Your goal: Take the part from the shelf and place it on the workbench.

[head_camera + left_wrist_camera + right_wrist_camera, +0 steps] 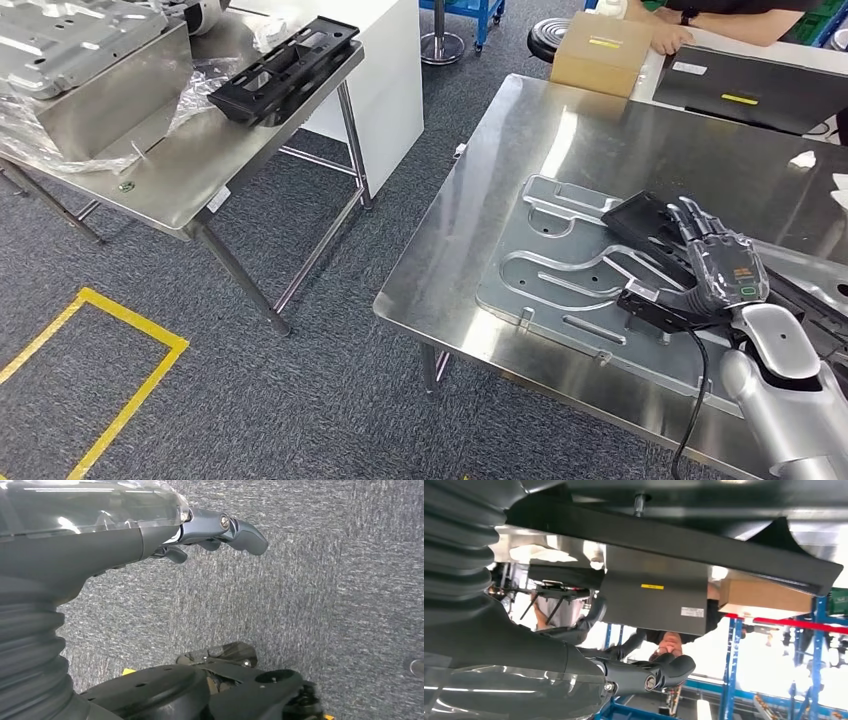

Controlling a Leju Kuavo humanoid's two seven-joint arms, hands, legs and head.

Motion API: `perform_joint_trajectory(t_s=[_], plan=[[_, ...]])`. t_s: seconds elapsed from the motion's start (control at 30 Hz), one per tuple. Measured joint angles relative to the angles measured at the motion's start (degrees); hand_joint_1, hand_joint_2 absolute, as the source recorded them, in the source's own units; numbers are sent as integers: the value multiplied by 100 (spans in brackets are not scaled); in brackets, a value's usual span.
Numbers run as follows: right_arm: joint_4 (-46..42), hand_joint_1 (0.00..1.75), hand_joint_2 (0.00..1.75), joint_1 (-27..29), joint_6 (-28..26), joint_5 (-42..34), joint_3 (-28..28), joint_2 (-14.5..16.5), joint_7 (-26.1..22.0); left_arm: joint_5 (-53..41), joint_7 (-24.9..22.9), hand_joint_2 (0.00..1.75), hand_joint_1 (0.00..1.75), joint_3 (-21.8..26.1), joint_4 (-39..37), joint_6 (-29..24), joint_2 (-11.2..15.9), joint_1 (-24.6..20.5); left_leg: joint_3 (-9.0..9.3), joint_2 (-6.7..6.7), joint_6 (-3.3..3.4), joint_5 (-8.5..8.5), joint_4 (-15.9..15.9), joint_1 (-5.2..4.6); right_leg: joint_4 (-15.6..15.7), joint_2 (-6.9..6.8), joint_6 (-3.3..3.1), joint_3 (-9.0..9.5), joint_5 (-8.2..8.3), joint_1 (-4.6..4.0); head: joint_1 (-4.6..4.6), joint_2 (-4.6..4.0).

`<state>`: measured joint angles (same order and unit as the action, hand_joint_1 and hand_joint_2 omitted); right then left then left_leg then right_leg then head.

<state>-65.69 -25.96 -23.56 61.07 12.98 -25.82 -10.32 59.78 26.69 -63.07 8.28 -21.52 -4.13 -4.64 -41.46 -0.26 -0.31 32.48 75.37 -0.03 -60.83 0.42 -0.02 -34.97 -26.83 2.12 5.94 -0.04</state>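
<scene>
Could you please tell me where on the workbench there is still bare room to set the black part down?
The workbench is bare along its near-left edge and across the far stretch between the metal plate and the cardboard box. It is crowded to the right, where the right hand holds the black part over the plate.

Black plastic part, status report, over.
Right hand grips black plastic part over grey metal plate on steel workbench. Left hand holds nothing. Nothing blocking.

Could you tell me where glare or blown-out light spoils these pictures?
Head view: ceiling light glares off the steel workbench. Right wrist view: the background behind the cardboard box is washed out white. Left wrist view: even light on carpet, only a highlight on the left hand.
</scene>
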Motion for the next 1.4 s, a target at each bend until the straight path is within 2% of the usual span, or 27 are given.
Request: perform_joint_trajectory(t_s=[0.03,0.1,0.13,0.17,0.23,0.3,0.33,0.43,0.47,0.5,0.53,0.57,0.63,0.67,0.73,0.8,0.87,0.93,0.97,1.0,1.03,1.1,1.17,1.27,1.3,1.33,1.4], plan=[[-20,0,0,11,0,0,-4,-2,1,-5,2,175,0,-3,0,4,-1,0,154,-2,40,-159,-286,-9,1,4,0,4,1,-11,1,0],[-69,0,0,26,-1,0,-26,-11,10,-20,8,175,0,-8,-1,20,10,-10,584,0,165,-464,-1093,-51,6,7,9,14,5,-21,1,0],[-93,0,0,39,-1,0,-41,-19,23,-26,13,175,0,-11,-1,29,18,-18,734,10,215,-542,-1387,-80,13,6,30,17,10,-19,1,0],[-114,0,0,60,-1,2,-55,-25,36,-30,17,175,0,-13,-2,39,26,-27,809,21,251,-564,-1546,-104,24,1,58,20,18,-10,0,0],[-169,0,0,114,2,15,-81,-29,53,-33,21,175,0,-17,-2,51,30,-35,834,36,281,-592,-1649,-130,94,-8,144,46,52,-8,-1,0],[-219,0,0,132,16,38,-116,-31,53,-32,26,175,0,-22,-2,60,22,-35,919,44,306,-700,-1829,-103,79,-18,193,48,18,-19,-2,0],[-231,0,0,119,33,47,-134,-33,54,-29,31,175,0,-23,-2,69,18,-37,963,51,323,-759,-1920,-87,-70,-20,201,-15,-90,-31,-2,0],[-216,0,0,97,102,63,-158,-38,52,31,78,175,0,-25,-2,143,14,-41,982,63,366,-810,-1987,-86,-1034,-20,211,-463,-578,-39,-2,0],[-208,0,0,104,121,66,-157,-36,52,58,102,175,0,-24,-1,176,15,-38,977,62,364,-804,-1977,-92,-1229,-22,222,-559,-616,-38,-2,0],[-202,0,0,108,133,67,-157,-35,51,76,121,175,0,-23,-1,203,14,-37,972,60,360,-795,-1960,-95,-1224,-25,231,-560,-547,-36,-2,0],[-199,0,0,104,140,68,-158,-34,50,88,138,131,0,-23,0,223,13,-36,969,58,349,-778,-1931,-95,-985,-31,237,-440,-378,-33,-2,0],[-199,0,0,94,144,68,-162,-34,50,94,149,87,0,-23,0,236,10,-36,964,56,332,-752,-1889,-95,-598,-42,238,-243,-180,-29,-2,0],[-198,0,0,73,149,68,-172,-33,50,103,166,0,0,-23,0,246,8,-40,933,52,283,-688,-1785,-112,13,-57,197,70,40,-38,-1,0],[-199,0,0,71,153,68,-177,-32,50,114,179,0,0,-22,0,254,8,-43,914,53,258,-664,-1742,-122,132,-55,168,119,56,-48,-1,0],[-202,0,0,74,166,66,-183,-33,50,143,224,0,0,-15,0,284,8,-44,884,54,215,-648,-1705,-135,146,-37,106,97,56,-62,-1,0],[-202,0,0,70,172,57,-186,-33,36,200,264,0,0,0,0,325,12,-45,839,51,154,-578,-1617,-123,163,-37,51,95,75,-37,-2,0],[-202,0,0,73,163,41,-187,-33,0,269,285,0,0,23,0,360,17,-43,633,42,69,-299,-1158,-86,178,-42,5,96,86,-13,-2,0],[-195,0,0,89,146,14,-188,-32,-44,305,312,0,0,46,0,379,17,-23,292,40,2,71,-402,-30,175,-49,-12,88,95,-11,-2,0],[-186,0,0,102,136,-8,-189,-33,-60,311,327,0,0,53,0,381,17,-11,174,40,-19,166,-130,-4,173,-51,-11,85,102,-9,-2,0],[-177,0,0,118,124,-30,-191,-36,-76,311,341,0,0,57,0,381,17,-3,150,41,-29,158,-54,17,171,-52,-9,82,110,-7,-2,0],[-167,0,0,133,110,-50,-195,-40,-90,310,352,0,0,61,0,379,17,-1,227,41,-31,52,-186,32,171,-50,-3,82,114,-4,-2,0],[-156,0,0,150,78,-89,-212,-60,-117,309,370,0,0,74,0,368,17,-7,640,32,2,-309,-986,42,172,-46,23,82,128,4,-2,0],[-153,0,0,150,52,-137,-239,-92,-132,308,380,0,0,86,0,356,19,-20,948,18,52,-538,-1605,10,179,-39,87,70,158,5,-2,0],[-150,0,0,166,51,-237,-287,-174,-150,297,375,0,0,89,0,351,19,-40,956,11,139,-638,-1726,-25,207,-39,219,48,212,20,-2,0],[-147,0,0,176,63,-285,-308,-223,-156,291,370,0,0,89,0,349,18,-48,942,16,184,-692,-1769,-22,176,-41,247,27,162,24,-2,0],[-141,0,0,183,79,-340,-328,-276,-169,288,367,0,0,89,0,343,17,-57,920,23,237,-751,-1815,-17,68,-42,260,-22,35,25,-2,0],[-118,0,0,190,127,-487,-375,-401,-223,298,384,0,0,89,0,330,13,-69,835,36,312,-851,-1864,-30,-477,-40,248,-228,-431,12,-4,0]])
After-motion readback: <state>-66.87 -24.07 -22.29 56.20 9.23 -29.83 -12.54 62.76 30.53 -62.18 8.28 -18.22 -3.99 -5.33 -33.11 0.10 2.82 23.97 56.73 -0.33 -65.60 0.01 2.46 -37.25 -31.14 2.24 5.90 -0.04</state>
